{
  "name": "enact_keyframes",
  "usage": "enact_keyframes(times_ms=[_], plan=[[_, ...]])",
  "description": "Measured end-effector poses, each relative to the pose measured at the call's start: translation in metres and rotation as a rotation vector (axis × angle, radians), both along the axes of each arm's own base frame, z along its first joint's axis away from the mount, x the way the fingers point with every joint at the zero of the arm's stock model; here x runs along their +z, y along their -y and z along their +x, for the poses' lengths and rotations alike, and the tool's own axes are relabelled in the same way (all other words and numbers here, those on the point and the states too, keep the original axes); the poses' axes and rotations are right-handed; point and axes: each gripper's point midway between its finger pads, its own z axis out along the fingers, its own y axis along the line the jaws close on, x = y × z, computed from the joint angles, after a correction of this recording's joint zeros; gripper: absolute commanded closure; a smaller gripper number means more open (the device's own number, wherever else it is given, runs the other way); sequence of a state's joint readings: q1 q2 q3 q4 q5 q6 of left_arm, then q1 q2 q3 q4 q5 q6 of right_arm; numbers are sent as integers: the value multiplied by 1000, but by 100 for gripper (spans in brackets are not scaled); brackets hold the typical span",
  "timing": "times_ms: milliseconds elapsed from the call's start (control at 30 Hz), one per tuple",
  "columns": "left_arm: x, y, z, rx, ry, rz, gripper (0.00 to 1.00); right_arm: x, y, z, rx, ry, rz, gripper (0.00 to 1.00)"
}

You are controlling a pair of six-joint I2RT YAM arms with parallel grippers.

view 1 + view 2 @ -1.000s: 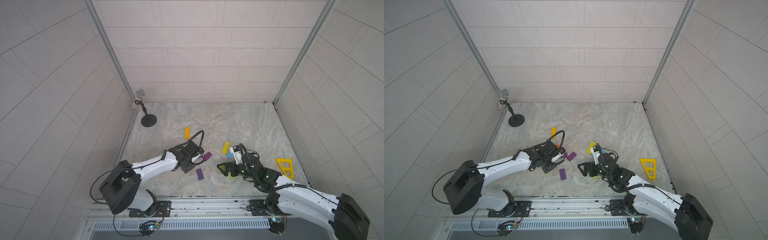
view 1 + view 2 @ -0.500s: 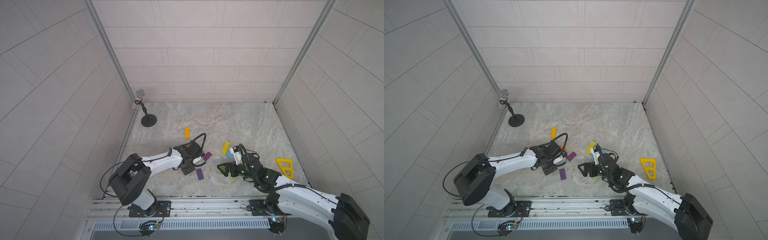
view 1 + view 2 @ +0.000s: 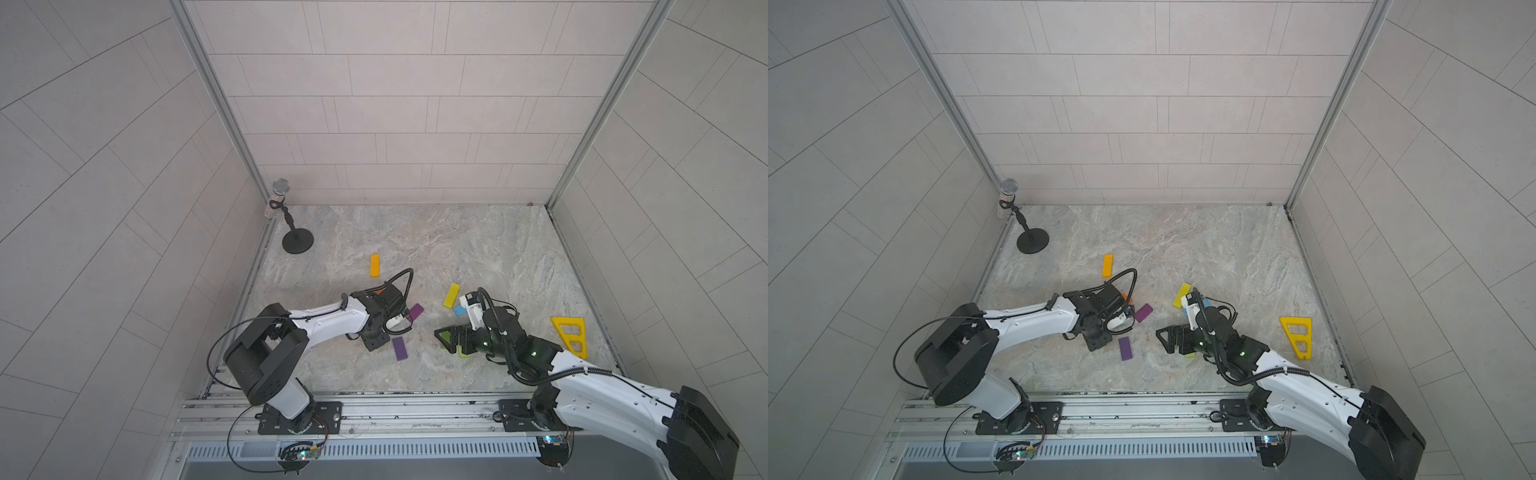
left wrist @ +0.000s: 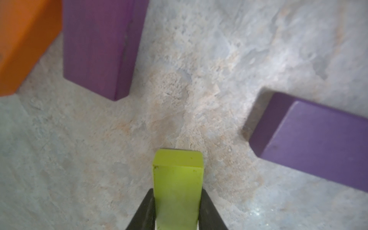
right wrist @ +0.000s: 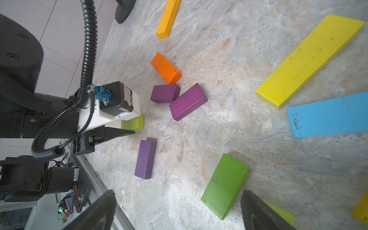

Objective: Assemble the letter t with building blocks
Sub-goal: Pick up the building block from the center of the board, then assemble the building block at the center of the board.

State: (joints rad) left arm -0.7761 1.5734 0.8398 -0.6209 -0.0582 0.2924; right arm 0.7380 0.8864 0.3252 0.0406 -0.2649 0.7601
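**Now clenched on a lime block, the T not yet begun**

Overhead, in both top views, the left arm reaches to the lower centre of the table, and its wrist covers whatever its jaws hold. An amber block lies above it in the frame, a magenta block at its right and a purple block below. The right arm crouches right of centre over green pieces. A yellow frame piece lies further right. No blocks form a T anywhere.

The left wrist view settles the grasp. The left jaws are clenched on a lime block, with a dark finger on each flank. Whether its free end rests on the table or hangs just clear, I cannot tell. The frame edge cuts off how deep it sits in the jaws. An orange block and two purple ones lie close ahead.

The right wrist view shows the right jaws gaping and empty. A green block lies near them, and a second lime piece is half hidden behind one finger. A yellow block and a light blue block lie beyond.

The risks, as I judge them: a narrow pinch may let the lime block swivel or slip on lifting. The wrist or the carried block could also knock the crowded purple blocks askew.
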Motion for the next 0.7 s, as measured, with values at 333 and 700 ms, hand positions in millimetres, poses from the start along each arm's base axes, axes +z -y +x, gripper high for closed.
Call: enact_keyframes(times_ms=[333,700], plan=[[13,-11,13,-50,42,39,83,23,9,26,-28,15,21,0],[93,-31,105,-205,209,-78,78,43,-3,77,-5,-6,47,0]])
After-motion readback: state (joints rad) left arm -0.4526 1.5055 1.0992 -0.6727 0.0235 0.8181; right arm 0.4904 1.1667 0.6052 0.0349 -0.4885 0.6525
